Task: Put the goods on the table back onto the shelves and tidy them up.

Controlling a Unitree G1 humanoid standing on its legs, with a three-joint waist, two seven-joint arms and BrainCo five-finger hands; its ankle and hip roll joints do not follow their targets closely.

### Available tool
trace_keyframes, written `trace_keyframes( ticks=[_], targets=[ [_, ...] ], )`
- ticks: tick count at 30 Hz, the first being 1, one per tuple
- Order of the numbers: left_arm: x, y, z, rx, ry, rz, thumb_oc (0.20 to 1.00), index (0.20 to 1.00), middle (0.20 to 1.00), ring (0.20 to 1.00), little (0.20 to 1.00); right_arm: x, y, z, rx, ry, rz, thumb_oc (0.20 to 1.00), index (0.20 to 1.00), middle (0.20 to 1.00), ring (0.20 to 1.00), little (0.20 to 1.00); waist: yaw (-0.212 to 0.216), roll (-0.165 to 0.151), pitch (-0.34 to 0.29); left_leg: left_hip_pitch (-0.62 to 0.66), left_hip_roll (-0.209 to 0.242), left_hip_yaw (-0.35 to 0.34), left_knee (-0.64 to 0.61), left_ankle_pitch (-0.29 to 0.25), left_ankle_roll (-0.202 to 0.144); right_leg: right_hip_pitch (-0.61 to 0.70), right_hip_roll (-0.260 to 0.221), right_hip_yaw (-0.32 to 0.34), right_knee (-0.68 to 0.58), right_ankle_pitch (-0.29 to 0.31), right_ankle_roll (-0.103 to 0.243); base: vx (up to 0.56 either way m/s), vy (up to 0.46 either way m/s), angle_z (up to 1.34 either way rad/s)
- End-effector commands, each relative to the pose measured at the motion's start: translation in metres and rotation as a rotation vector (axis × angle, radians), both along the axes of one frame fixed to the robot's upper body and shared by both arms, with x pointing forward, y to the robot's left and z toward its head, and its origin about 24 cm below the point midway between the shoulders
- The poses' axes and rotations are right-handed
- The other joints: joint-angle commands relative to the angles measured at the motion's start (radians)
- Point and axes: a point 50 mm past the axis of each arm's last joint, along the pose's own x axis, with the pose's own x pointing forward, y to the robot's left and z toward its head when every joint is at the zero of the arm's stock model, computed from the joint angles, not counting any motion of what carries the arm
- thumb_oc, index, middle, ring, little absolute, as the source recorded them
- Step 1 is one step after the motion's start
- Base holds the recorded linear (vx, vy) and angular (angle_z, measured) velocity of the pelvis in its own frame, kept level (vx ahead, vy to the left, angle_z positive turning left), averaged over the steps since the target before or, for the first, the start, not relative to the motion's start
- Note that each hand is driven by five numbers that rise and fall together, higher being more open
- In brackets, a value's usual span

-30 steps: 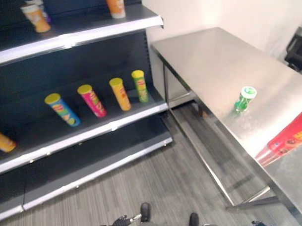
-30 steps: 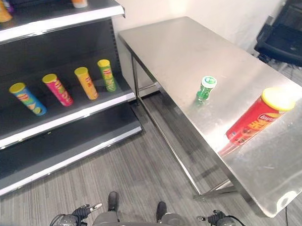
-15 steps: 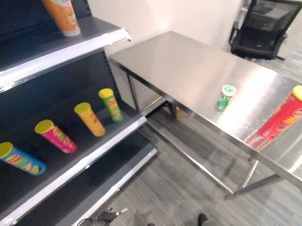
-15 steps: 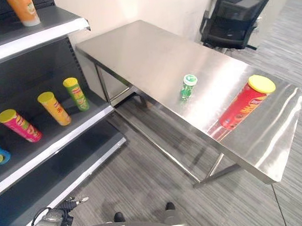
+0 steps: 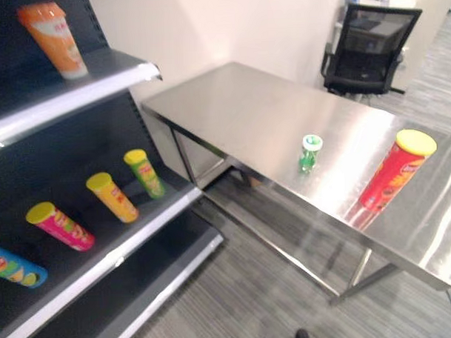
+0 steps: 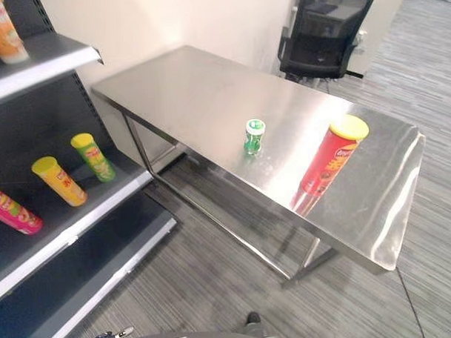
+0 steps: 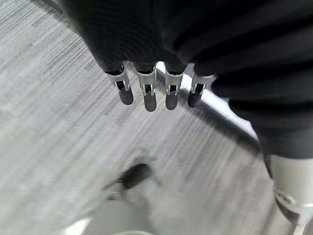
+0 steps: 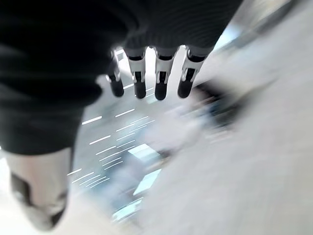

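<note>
**Two goods standing on the table, both hands hanging empty**

The left hand is hanging over the grey floor with its fingers reaching straight down, relaxed and holding nothing. The right hand is hanging likewise, fingers straight and loose, nothing in its grasp; what lies past them is too blurred to tell.

Well away from both hands, a red chip can with a yellow lid is standing on the steel table towards its near end. A small green bottle with a white cap is standing on the same table, apart from the can and farther along towards the shelves.

On the robot's left side, also far from either hand, the middle shelf is carrying a row of cans standing apart from each other: a green can nearest the table, then a yellow-orange can, a pink can and a blue can. An orange can is standing on the upper shelf. A black office chair is sitting beyond the table's far side.
</note>
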Motion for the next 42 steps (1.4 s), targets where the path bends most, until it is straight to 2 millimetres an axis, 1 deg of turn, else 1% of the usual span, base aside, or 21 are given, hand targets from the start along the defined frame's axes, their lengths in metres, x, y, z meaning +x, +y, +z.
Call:
trace_keyframes(
  ticks=[1, 3, 5, 7, 8, 9, 10, 11, 12, 15, 18, 20, 22, 24, 26, 27, 29, 32, 34, 37, 42],
  targets=[
    [0.016, 0.012, 0.006, 0.038, -0.018, -0.038, 1.0, 1.0, 1.0, 1.0, 1.0, 0.035, 0.029, 0.036, -0.178, -0.074, 0.202, 1.0, 1.0, 1.0, 1.0, 1.0, 0.053, -0.038, 0.012, 0.015, -0.029, -0.026, 0.012, -0.083, -0.005, -0.048, -0.032, 0.005, 0.06, -0.042, 0.046, 0.04, -0.075, 0.35],
    [0.012, 0.011, 0.005, 0.034, -0.008, -0.044, 1.0, 1.0, 1.0, 1.0, 1.0, 0.052, 0.05, 0.05, -0.227, -0.104, 0.327, 1.0, 1.0, 1.0, 1.0, 1.0, 0.067, -0.035, 0.007, 0.013, -0.025, -0.029, 0.012, -0.079, -0.008, -0.041, -0.029, -0.002, 0.056, -0.048, 0.042, 0.02, -0.052, 0.1],
    [0.006, 0.011, 0.004, 0.031, 0.0, -0.034, 1.0, 1.0, 1.0, 1.0, 1.0, 0.067, 0.065, 0.057, -0.222, -0.147, 0.437, 1.0, 1.0, 1.0, 1.0, 1.0, 0.079, -0.033, 0.005, 0.013, -0.021, -0.033, 0.012, -0.074, -0.012, -0.031, -0.025, -0.011, 0.052, -0.054, 0.036, 0.01, -0.036, 0.09],
    [0.001, 0.01, 0.003, 0.019, 0.01, -0.026, 1.0, 1.0, 1.0, 1.0, 1.0, 0.075, 0.071, 0.056, -0.2, -0.143, 0.498, 1.0, 1.0, 1.0, 1.0, 1.0, 0.09, -0.031, 0.005, 0.012, -0.017, -0.035, 0.012, -0.07, -0.015, -0.025, -0.023, -0.019, 0.05, -0.058, 0.033, 0.01, -0.04, 0.16],
    [-0.004, 0.01, 0.002, 0.021, 0.022, -0.021, 1.0, 1.0, 1.0, 1.0, 1.0, 0.083, 0.079, 0.056, -0.193, -0.146, 0.547, 1.0, 1.0, 1.0, 1.0, 1.0, 0.1, -0.031, 0.006, 0.012, -0.016, -0.038, 0.012, -0.066, -0.017, -0.022, -0.022, -0.022, 0.05, -0.06, 0.031, 0.0, -0.039, 0.14],
    [-0.007, 0.01, 0.002, 0.02, 0.029, -0.013, 1.0, 1.0, 1.0, 1.0, 1.0, 0.087, 0.084, 0.055, -0.186, -0.142, 0.58, 1.0, 1.0, 1.0, 1.0, 1.0, 0.1, -0.031, 0.006, 0.012, -0.015, -0.038, 0.012, -0.065, -0.018, -0.019, -0.021, -0.025, 0.049, -0.06, 0.03, 0.0, -0.027, 0.09],
    [-0.007, 0.01, 0.002, 0.02, 0.029, -0.013, 1.0, 1.0, 1.0, 1.0, 1.0, 0.087, 0.084, 0.055, -0.186, -0.142, 0.581, 1.0, 1.0, 1.0, 1.0, 1.0, 0.099, -0.031, 0.006, 0.012, -0.015, -0.039, 0.012, -0.065, -0.018, -0.019, -0.021, -0.025, 0.049, -0.06, 0.03, 0.01, -0.017, 0.06],
    [-0.01, 0.01, 0.001, 0.017, 0.04, -0.006, 1.0, 1.0, 1.0, 1.0, 1.0, 0.091, 0.09, 0.053, -0.195, -0.109, 0.615, 1.0, 1.0, 1.0, 1.0, 1.0, 0.104, -0.03, 0.006, 0.012, -0.014, -0.04, 0.012, -0.064, -0.02, -0.015, -0.021, -0.029, 0.047, -0.063, 0.028, 0.01, -0.021, 0.1],
    [-0.015, 0.01, 0.0, 0.017, 0.052, 0.004, 1.0, 1.0, 1.0, 1.0, 1.0, 0.095, 0.099, 0.057, -0.197, -0.139, 0.663, 1.0, 1.0, 1.0, 1.0, 1.0, 0.109, -0.029, 0.006, 0.012, -0.011, -0.041, 0.012, -0.062, -0.022, -0.011, -0.021, -0.035, 0.047, -0.065, 0.026, 0.01, -0.03, 0.09],
    [-0.018, 0.009, -0.001, 0.016, 0.059, 0.008, 1.0, 1.0, 1.0, 1.0, 1.0, 0.099, 0.109, 0.058, -0.17, -0.168, 0.745, 1.0, 1.0, 1.0, 1.0, 1.0, 0.118, -0.028, 0.006, 0.013, -0.009, -0.045, 0.012, -0.059, -0.025, -0.003, -0.02, -0.046, 0.043, -0.067, 0.024, 0.0, -0.009, 0.02],
    [-0.019, 0.006, -0.002, 0.002, 0.056, 0.006, 1.0, 1.0, 1.0, 1.0, 1.0, 0.108, 0.122, 0.052, -0.16, -0.072, 0.841, 1.0, 1.0, 1.0, 1.0, 1.0, 0.125, -0.03, 0.007, 0.01, -0.007, -0.049, 0.012, -0.054, -0.028, 0.001, -0.02, -0.052, 0.042, -0.066, 0.021, -0.01, -0.012, 0.11],
    [-0.018, 0.005, -0.002, -0.003, 0.053, 0.005, 1.0, 1.0, 1.0, 1.0, 1.0, 0.109, 0.125, 0.053, -0.169, -0.047, 0.862, 1.0, 1.0, 1.0, 1.0, 1.0, 0.124, -0.03, 0.007, 0.009, -0.007, -0.05, 0.012, -0.053, -0.029, 0.001, -0.02, -0.055, 0.042, -0.066, 0.021, -0.01, -0.009, 0.07],
    [-0.016, 0.002, -0.002, -0.018, 0.041, 0.001, 1.0, 1.0, 1.0, 1.0, 1.0, 0.112, 0.135, 0.046, -0.172, 0.055, 0.939, 1.0, 1.0, 1.0, 1.0, 1.0, 0.124, -0.033, 0.008, 0.008, -0.005, -0.05, 0.012, -0.05, -0.031, 0.003, -0.019, -0.06, 0.04, -0.066, 0.021, -0.01, -0.01, 0.05],
    [-0.014, 0.0, -0.002, -0.027, 0.03, -0.007, 1.0, 1.0, 1.0, 1.0, 1.0, 0.112, 0.14, 0.045, -0.173, 0.098, 0.986, 1.0, 1.0, 1.0, 1.0, 1.0, 0.122, -0.033, 0.009, 0.007, -0.005, -0.051, 0.012, -0.049, -0.033, 0.003, -0.02, -0.063, 0.042, -0.066, 0.02, 0.0, 0.0, 0.0],
    [-0.012, 0.0, -0.002, -0.03, 0.026, -0.012, 1.0, 1.0, 1.0, 1.0, 1.0, 0.11, 0.139, 0.045, -0.182, 0.12, 0.987, 1.0, 1.0, 1.0, 1.0, 1.0, 0.122, -0.033, 0.009, 0.006, -0.004, -0.05, 0.012, -0.048, -0.033, 0.003, -0.02, -0.064, 0.042, -0.066, 0.02, 0.0, 0.0, 0.0],
    [-0.01, -0.001, -0.002, -0.036, 0.013, -0.014, 1.0, 1.0, 1.0, 1.0, 1.0, 0.108, 0.14, 0.044, -0.215, 0.185, 0.989, 1.0, 1.0, 1.0, 1.0, 1.0, 0.117, -0.033, 0.01, 0.005, -0.005, -0.05, 0.012, -0.047, -0.034, 0.002, -0.021, -0.065, 0.043, -0.065, 0.02, 0.0, 0.0, 0.0],
    [-0.009, -0.002, -0.002, -0.04, 0.009, -0.017, 1.0, 1.0, 1.0, 1.0, 1.0, 0.104, 0.139, 0.044, -0.238, 0.221, 0.984, 1.0, 1.0, 1.0, 1.0, 1.0, 0.112, -0.032, 0.01, 0.003, -0.005, -0.05, 0.012, -0.047, -0.034, 0.0, -0.022, -0.064, 0.045, -0.065, 0.021, 0.0, 0.0, 0.0],
    [-0.009, -0.002, -0.002, -0.036, 0.009, -0.014, 1.0, 1.0, 1.0, 1.0, 1.0, 0.098, 0.135, 0.047, -0.266, 0.217, 0.951, 1.0, 1.0, 1.0, 1.0, 1.0, 0.103, -0.03, 0.01, 0.002, -0.006, -0.05, 0.012, -0.048, -0.032, -0.003, -0.023, -0.062, 0.049, -0.064, 0.022, 0.0, 0.003, 0.02],
    [-0.009, -0.002, -0.002, -0.036, 0.009, -0.014, 1.0, 1.0, 1.0, 1.0, 1.0, 0.097, 0.135, 0.047, -0.265, 0.217, 0.95, 1.0, 1.0, 1.0, 1.0, 1.0, 0.104, -0.03, 0.01, 0.002, -0.006, -0.05, 0.012, -0.048, -0.032, -0.003, -0.024, -0.062, 0.049, -0.065, 0.022, 0.0, 0.0, 0.0],
    [-0.008, -0.003, -0.002, -0.039, 0.006, -0.02, 1.0, 1.0, 1.0, 1.0, 1.0, 0.095, 0.13, 0.045, -0.251, 0.197, 0.92, 1.0, 1.0, 1.0, 1.0, 1.0, 0.097, -0.027, 0.01, 0.002, -0.007, -0.047, 0.012, -0.051, -0.03, -0.004, -0.025, -0.058, 0.047, -0.064, 0.023, 0.0, 0.002, -0.01],
    [-0.005, -0.003, -0.001, -0.037, -0.004, -0.025, 1.0, 1.0, 1.0, 1.0, 1.0, 0.093, 0.128, 0.042, -0.236, 0.186, 0.905, 1.0, 1.0, 1.0, 1.0, 1.0, 0.092, -0.025, 0.009, 0.003, -0.009, -0.045, 0.012, -0.053, -0.028, -0.005, -0.027, -0.054, 0.046, -0.062, 0.024, 0.0, 0.002, -0.01]
  ],
)
